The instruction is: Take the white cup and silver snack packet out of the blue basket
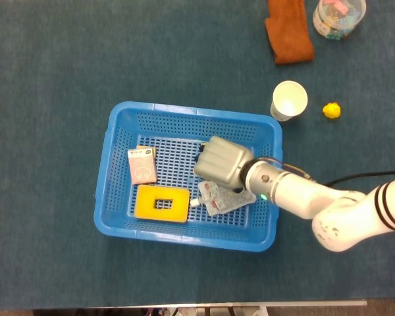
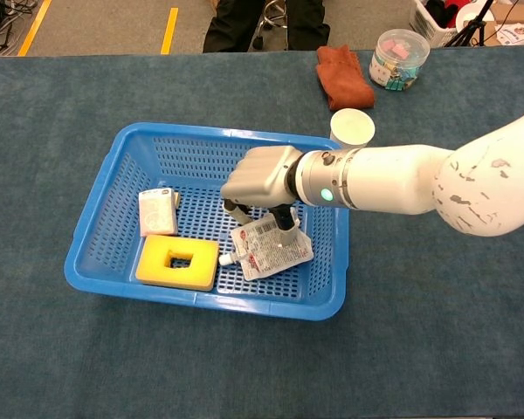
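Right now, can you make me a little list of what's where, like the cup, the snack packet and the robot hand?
white cup: upright on the table, outside the blue basket
silver snack packet: lying in the basket, near its right side
right robot hand: down inside the basket on the packet; grip cannot be told
left robot hand: not in view
also in basket: yellow sponge, small pink-and-white packet
on table: orange cloth, yellow duck toy, clear tub
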